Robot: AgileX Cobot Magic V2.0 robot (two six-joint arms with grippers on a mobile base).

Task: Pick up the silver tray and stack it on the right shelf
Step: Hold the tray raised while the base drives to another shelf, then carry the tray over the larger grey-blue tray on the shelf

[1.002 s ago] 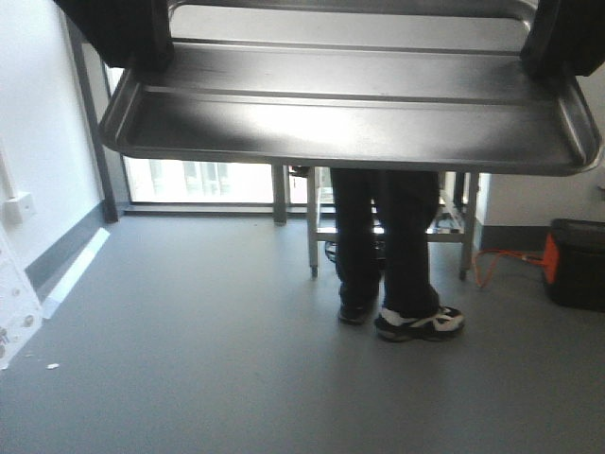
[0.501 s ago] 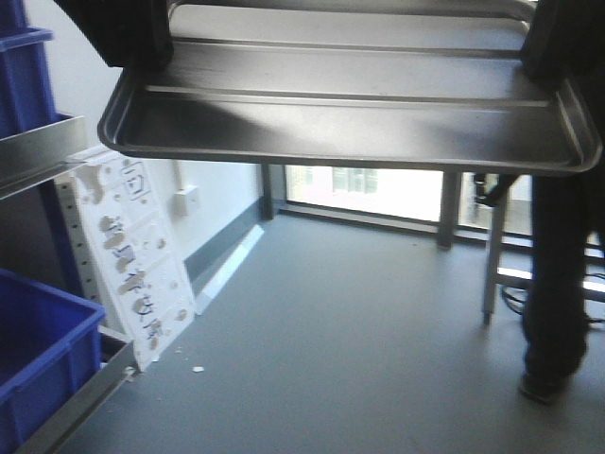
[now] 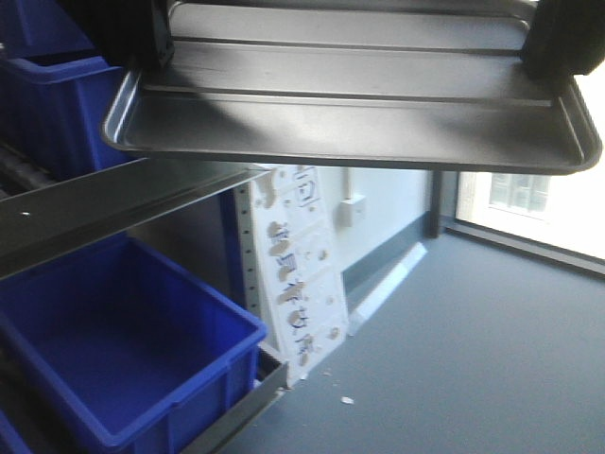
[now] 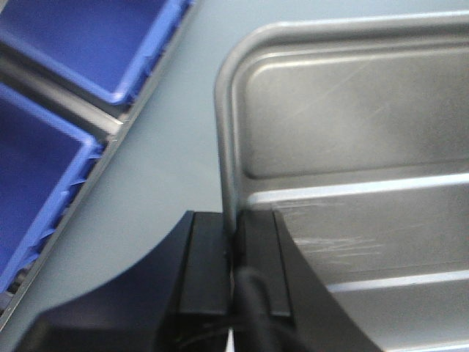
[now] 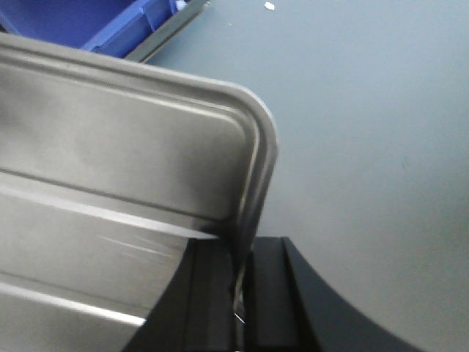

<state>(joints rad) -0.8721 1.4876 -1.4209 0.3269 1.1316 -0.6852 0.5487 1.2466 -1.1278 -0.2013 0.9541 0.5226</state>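
Holds silver tray (image 3: 350,113) level above the floor (image 3: 492,359), pinching one short rim in closed left hand (image 4: 234,231), opposite rim in closed right hand (image 5: 240,260), for balance. Faces white board.

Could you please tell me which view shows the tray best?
The front view: the tray spans it. The wrist views each show one corner, clamped by the left gripper and right gripper.

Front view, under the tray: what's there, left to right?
In order: blue bin → white board with holes → wall box → window. The silver tray spans the whole top, so it's left out.
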